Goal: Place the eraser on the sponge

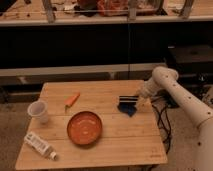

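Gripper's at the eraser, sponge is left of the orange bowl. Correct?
Not quite: in the camera view the sponge lies right of the orange bowl, not left. The gripper is at the eraser, as you say.
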Robot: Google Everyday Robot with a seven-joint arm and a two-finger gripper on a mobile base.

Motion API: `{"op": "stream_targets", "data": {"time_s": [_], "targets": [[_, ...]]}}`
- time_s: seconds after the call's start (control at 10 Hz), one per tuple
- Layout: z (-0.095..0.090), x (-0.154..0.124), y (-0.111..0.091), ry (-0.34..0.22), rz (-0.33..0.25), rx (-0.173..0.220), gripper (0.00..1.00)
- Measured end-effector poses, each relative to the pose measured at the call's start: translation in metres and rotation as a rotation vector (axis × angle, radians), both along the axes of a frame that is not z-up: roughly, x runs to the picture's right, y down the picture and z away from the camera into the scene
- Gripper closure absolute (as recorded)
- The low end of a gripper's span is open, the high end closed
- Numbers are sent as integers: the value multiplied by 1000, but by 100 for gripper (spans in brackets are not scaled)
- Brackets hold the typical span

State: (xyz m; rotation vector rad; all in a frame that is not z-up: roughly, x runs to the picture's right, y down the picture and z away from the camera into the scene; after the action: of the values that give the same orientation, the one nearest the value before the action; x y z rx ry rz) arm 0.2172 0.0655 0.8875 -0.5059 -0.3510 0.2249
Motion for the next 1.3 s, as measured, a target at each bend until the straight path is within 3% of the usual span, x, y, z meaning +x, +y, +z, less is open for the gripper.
{"op": "stream_targets", "data": {"time_s": [0.1,0.4,0.5,0.7,1.0,1.1,1.3], "targets": [[-3,6,5,23,45,22,93],[-1,4,13,27,81,26,89],[1,2,14,24,80,18,80],[3,-2,1,-3,27,17,61],[1,4,4,13,50,23,32],[2,0,5,14,56,18,25],[2,2,3,12,49,16,24]]}}
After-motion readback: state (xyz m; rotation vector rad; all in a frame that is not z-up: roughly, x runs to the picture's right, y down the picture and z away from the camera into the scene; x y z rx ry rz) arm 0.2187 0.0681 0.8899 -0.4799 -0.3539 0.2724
